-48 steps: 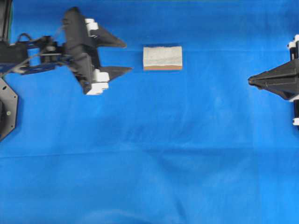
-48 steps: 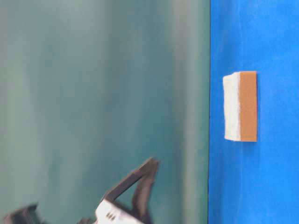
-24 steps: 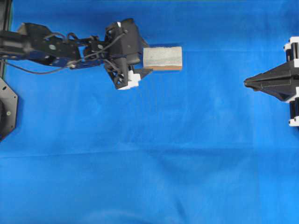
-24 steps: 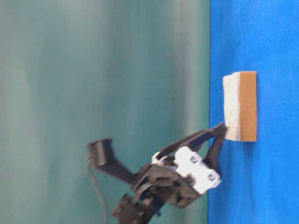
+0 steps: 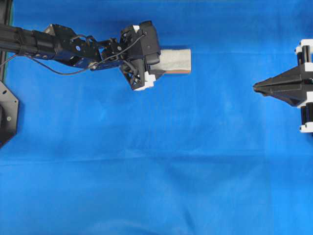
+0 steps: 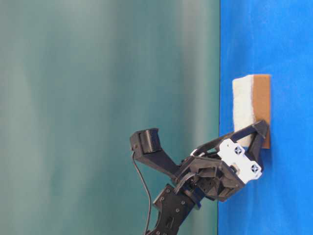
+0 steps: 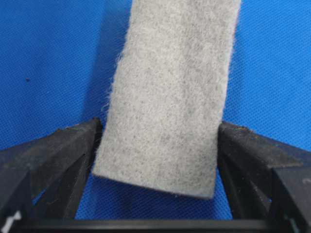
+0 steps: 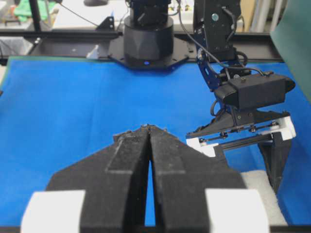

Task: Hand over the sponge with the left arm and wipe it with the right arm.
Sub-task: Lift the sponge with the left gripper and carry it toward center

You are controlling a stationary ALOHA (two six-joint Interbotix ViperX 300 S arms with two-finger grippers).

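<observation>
Straddling the sponge [image 7: 167, 97]: left gripper [image 7: 158, 145] spread wide, one finger [image 7: 53, 150] on each long side, small gaps both sides, no squeeze yet. Sponge lies flat on blue cloth [image 5: 146, 171], fuzzy grey face up, long axis running straight out from the jaws, near end already between the tips. Right gripper [image 5: 259, 86] well apart from sponge, jaws shut, empty, tip aimed toward it. Left arm [image 5: 73, 45] is much nearer; looks like closing on the sponge's narrow width comes next.

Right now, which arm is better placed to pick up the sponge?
The left. Its open gripper already straddles the sponge, one finger on each side, though not yet closed. The right gripper is shut and sits far off across the blue cloth.
</observation>
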